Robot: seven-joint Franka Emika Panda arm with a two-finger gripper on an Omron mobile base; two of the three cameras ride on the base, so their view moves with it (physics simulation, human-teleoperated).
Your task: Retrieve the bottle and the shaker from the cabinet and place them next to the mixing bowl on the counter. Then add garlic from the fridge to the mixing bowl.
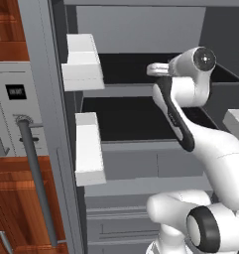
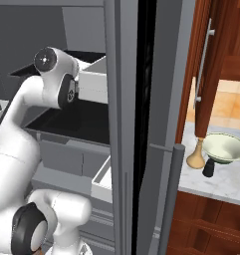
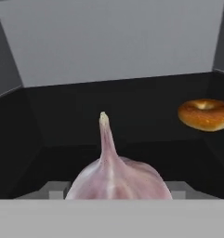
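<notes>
1. I can read no writing: the small dark panel (image 1: 15, 92) on the grey appliance at 9 o'clock in my left base view carries marks too blurred to make out.
2. My arm (image 1: 210, 149) rises from the base, bends at the elbow and reaches forward into the open fridge (image 1: 141, 124), its wrist level with the upper dark shelf.
3. In the hand view the garlic (image 3: 118, 179) sits at 6 o'clock, right between the two grey fingertips (image 3: 55, 189), its stalk pointing to 12.
4. I cannot tell whether the gripper (image 3: 118, 193) is pinching the garlic or only flanking it.
5. A bagel (image 3: 205, 114) lies at 3 o'clock on the dark shelf, well apart from the garlic.
6. In the right base view, at 3 o'clock, the bottle (image 2: 196, 155) and the shaker (image 2: 209, 168) stand on the counter (image 2: 226, 184), just beside the mixing bowl (image 2: 225, 147).
</notes>
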